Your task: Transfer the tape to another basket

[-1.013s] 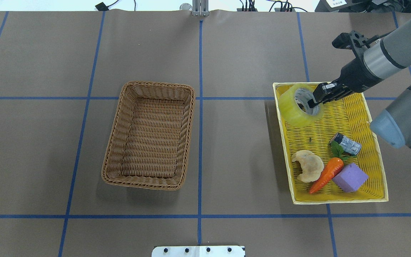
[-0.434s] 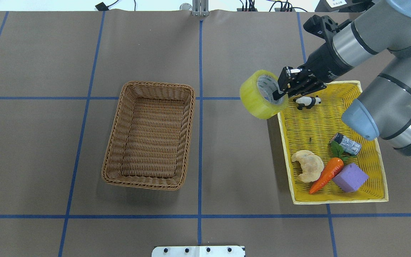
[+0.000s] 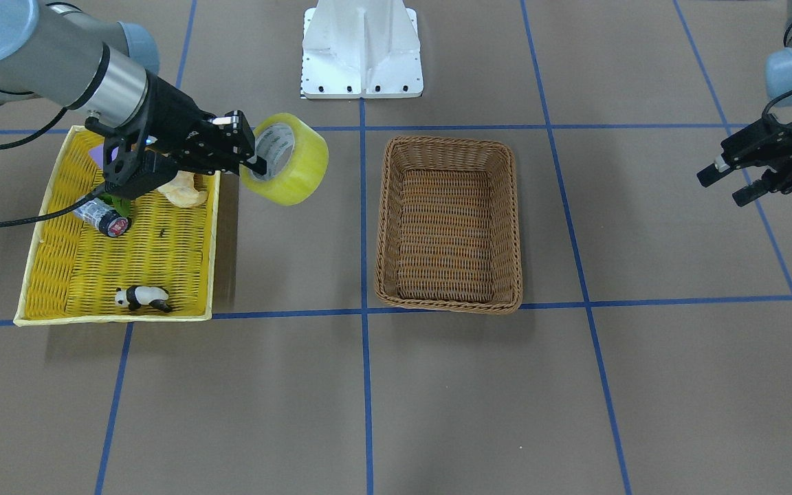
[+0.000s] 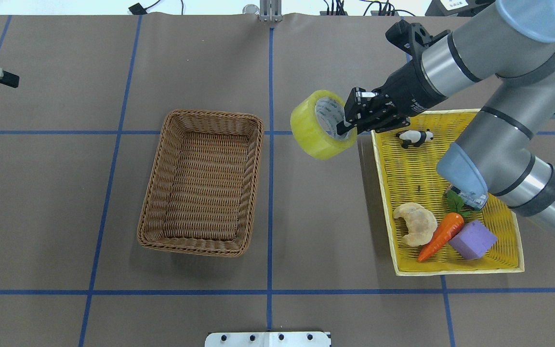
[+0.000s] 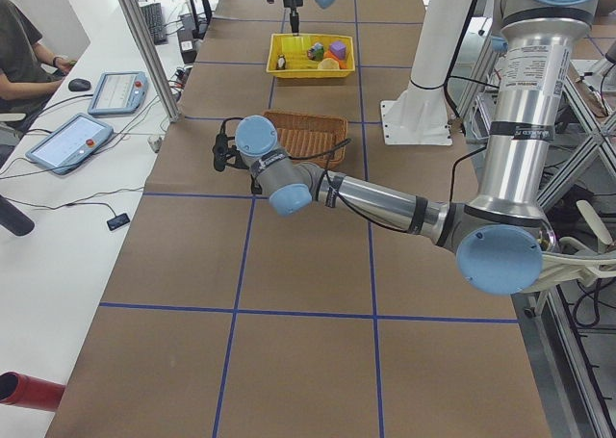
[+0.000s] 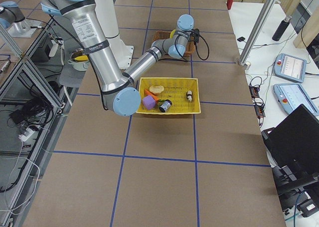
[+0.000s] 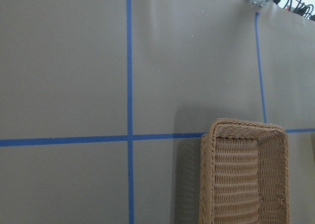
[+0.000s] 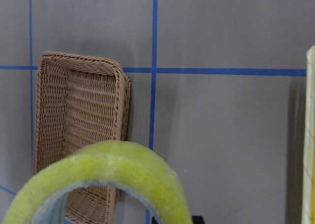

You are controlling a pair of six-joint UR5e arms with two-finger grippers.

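The tape [image 4: 308, 129], a yellow-green roll with a pale core, hangs in the air above the table between the yellow tray and the brown wicker basket [image 4: 210, 113]. My right gripper [image 4: 347, 126] is shut on the roll's wall, one finger inside the core. The tape also shows in the front view [image 3: 298, 165] and fills the bottom of the right wrist view [image 8: 108, 167], with the basket [image 8: 81, 59] beyond it. The basket [image 3: 447, 141] is empty. My left gripper [image 4: 4, 87] is open and empty at the table's far left, also in the front view [image 3: 719, 190].
The yellow tray [image 4: 455, 271] at the right holds a toy panda [image 4: 415, 137], a bread piece [image 4: 416, 223], a carrot [image 4: 441, 236], a purple block [image 4: 472, 239] and a small can [image 4: 472, 195]. The right arm's elbow hangs over the tray.
My right gripper has lifted the tape out of the yellow tray and carried it left, past the tray's edge toward the basket. The left gripper has come into view at the left edge.
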